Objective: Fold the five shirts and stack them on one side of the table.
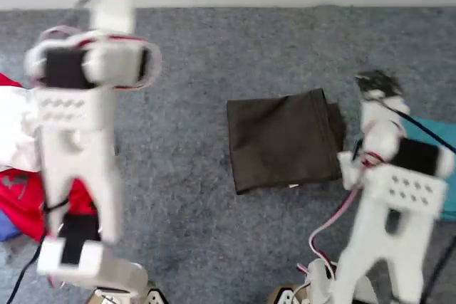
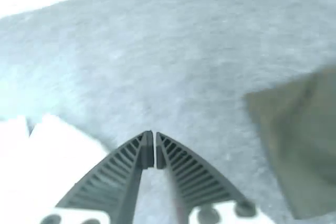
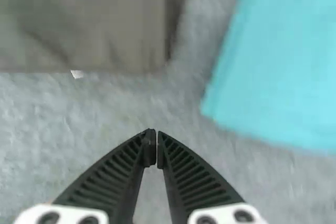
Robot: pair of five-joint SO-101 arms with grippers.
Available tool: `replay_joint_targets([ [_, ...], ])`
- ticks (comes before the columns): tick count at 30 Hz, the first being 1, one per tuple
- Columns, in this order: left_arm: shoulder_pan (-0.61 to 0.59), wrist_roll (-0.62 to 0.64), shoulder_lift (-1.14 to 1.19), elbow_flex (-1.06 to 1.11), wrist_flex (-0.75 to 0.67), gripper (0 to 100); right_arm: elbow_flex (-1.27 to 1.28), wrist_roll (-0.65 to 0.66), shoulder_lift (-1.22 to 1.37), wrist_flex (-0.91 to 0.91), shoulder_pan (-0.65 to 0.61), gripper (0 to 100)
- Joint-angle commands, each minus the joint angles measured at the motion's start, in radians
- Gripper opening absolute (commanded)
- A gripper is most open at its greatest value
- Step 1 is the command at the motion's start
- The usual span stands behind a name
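Observation:
A dark brown shirt (image 1: 285, 140) lies folded in a rectangle in the middle of the grey felt table (image 1: 199, 55). A teal shirt (image 1: 438, 158) lies flat at the right edge, partly under the right arm. White (image 1: 14, 133) and red (image 1: 21, 201) shirts are heaped at the left edge. My left gripper (image 2: 149, 136) hangs shut and holding nothing over bare felt, between the white shirt (image 2: 47, 156) and the brown shirt (image 2: 302, 140). My right gripper (image 3: 151, 132) is shut with nothing in it, above the felt between the brown shirt (image 3: 89, 19) and the teal shirt (image 3: 283, 56).
A bit of blue cloth (image 1: 7, 231) peeks out under the red shirt. A small white tag (image 3: 77, 74) sticks out at the brown shirt's near edge. Both arm bases stand at the front edge. Bare felt stretches across the back and between the arms.

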Motion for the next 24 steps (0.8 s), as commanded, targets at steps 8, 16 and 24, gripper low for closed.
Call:
replay_joint_targets([
  [8, -0.345, -0.158, -0.265, 0.203, 0.017, 2, -0.031, -0.006, 0.414, -0.599, -0.242, 1.3],
  [16, -0.459, -0.161, -0.259, 0.211, 0.017, 2, -0.265, -0.005, 0.746, -0.714, -0.216, 1.2],
  [24, -0.457, -0.158, -0.258, 0.213, 0.017, 2, -0.453, -0.005, 0.980, -0.659, -0.070, 1.1],
])
